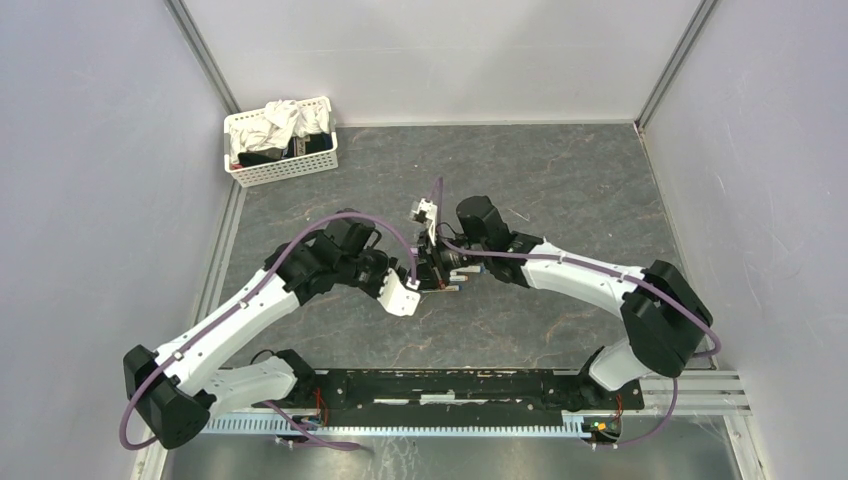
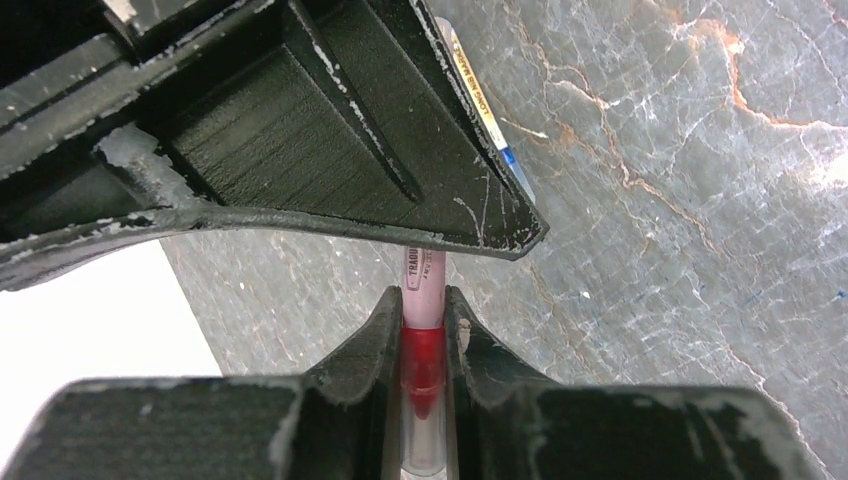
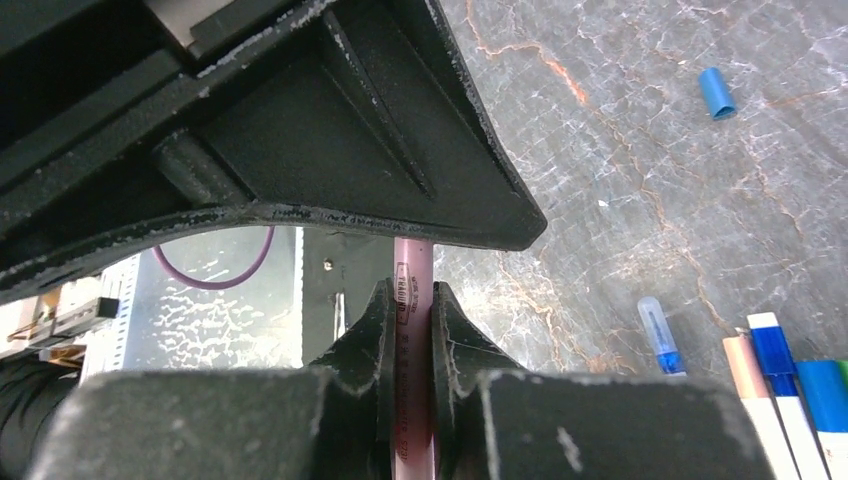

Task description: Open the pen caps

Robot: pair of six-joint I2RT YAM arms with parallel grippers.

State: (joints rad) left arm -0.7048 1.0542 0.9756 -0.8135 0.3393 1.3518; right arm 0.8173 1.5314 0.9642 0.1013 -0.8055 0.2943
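Two grippers are locked onto a single pen over the middle of the dark marbled table (image 1: 560, 180). The left gripper (image 2: 423, 312) is clamped on what appears to be the red cap (image 2: 422, 355). The right gripper (image 3: 410, 300) is closed tight on the pink barrel (image 3: 411, 262) of the same pen. The pen's long axis is laid along the line between the two wrists, roughly left to right in the overhead view. The cap is thus held at the left end and the barrel at the right, with neither arm left to reach. A straight pull apart along that axis is judged to be what the coming move calls for. A sideways tug could jam the cap or bend the barrel. A loose blue cap (image 3: 716, 93) is seen on the table, well apart from several other pens (image 3: 775, 352) lying side by side.
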